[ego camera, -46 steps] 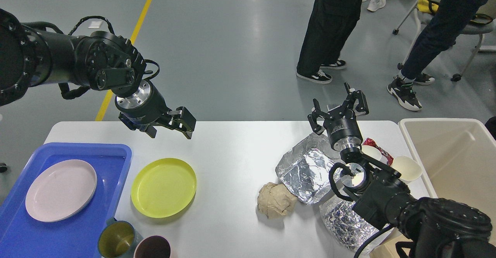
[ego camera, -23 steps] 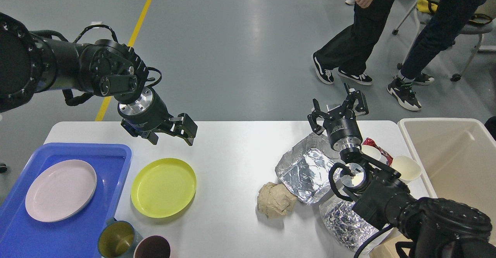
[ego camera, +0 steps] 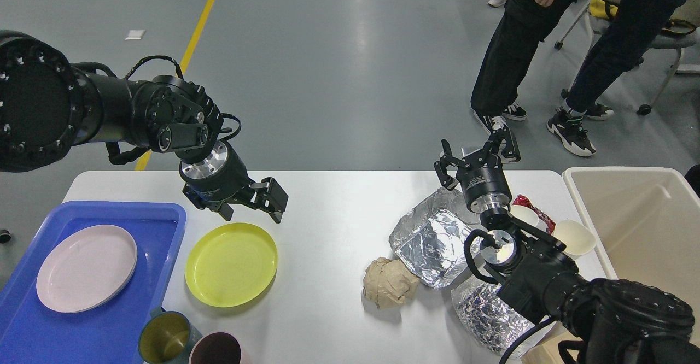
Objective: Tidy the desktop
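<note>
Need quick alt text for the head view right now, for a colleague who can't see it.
Left gripper hovers open above a yellow plate on the white desktop; right gripper is open over crumpled foil.

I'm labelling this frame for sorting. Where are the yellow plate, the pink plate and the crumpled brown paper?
yellow plate [ego camera: 231, 264], head view, centre of its flat base.
pink plate [ego camera: 86, 268], head view, middle of its face, in the blue tray.
crumpled brown paper [ego camera: 390, 282], head view, middle of the wad.
</note>
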Controlling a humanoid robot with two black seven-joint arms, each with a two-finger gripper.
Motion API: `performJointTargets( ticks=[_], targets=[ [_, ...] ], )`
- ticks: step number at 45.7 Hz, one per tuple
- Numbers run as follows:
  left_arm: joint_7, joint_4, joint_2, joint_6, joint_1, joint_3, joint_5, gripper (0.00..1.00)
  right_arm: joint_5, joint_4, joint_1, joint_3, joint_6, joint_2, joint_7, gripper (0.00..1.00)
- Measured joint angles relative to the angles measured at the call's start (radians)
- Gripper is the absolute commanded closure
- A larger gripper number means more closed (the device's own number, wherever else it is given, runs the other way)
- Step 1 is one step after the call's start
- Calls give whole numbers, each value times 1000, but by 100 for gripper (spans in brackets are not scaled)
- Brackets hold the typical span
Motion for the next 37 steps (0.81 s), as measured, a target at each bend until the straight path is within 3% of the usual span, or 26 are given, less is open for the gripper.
performJointTargets(
  ticks=[37],
  targets=[
    [0, 0, -5, 1, 11, 0, 0, 3, 0, 0, 0, 0, 0, -1, 0, 0]
  ],
)
